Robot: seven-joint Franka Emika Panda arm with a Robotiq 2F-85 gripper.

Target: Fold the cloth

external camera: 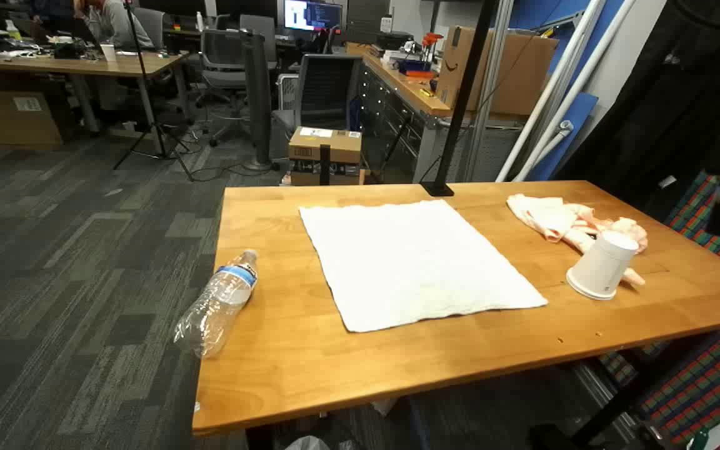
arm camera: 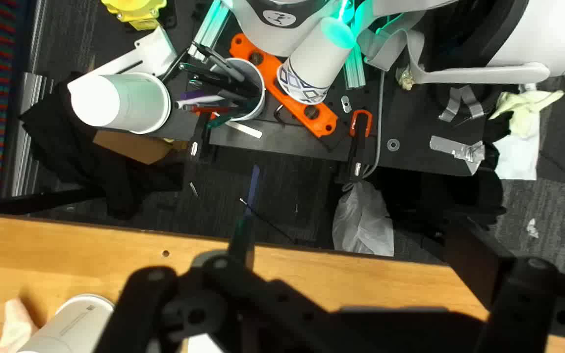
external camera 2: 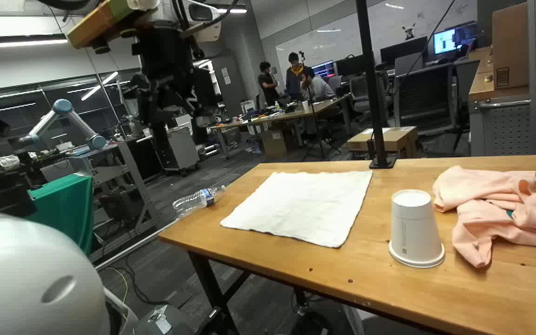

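Across the middle of the wooden table (external camera: 285, 375), the white cloth (external camera: 410, 262) lies spread flat and unfolded, its near edge slightly wavy. At the left edge, a clear, blue-labelled plastic bottle (external camera: 219, 303) rests on its side, its base jutting out past the table. To the right, a white paper cup (external camera 2: 414, 230) stands upside down, with pink fabric (external camera 2: 505, 228) crumpled just beside it, on its far and right sides. A black post (external camera 2: 371, 79) rises at the far edge, close to the cloth's far right corner. Up in the air, well apart from the cloth, the gripper (external camera 2: 181, 144) hangs with its fingers (arm camera: 478, 264) spread wide.
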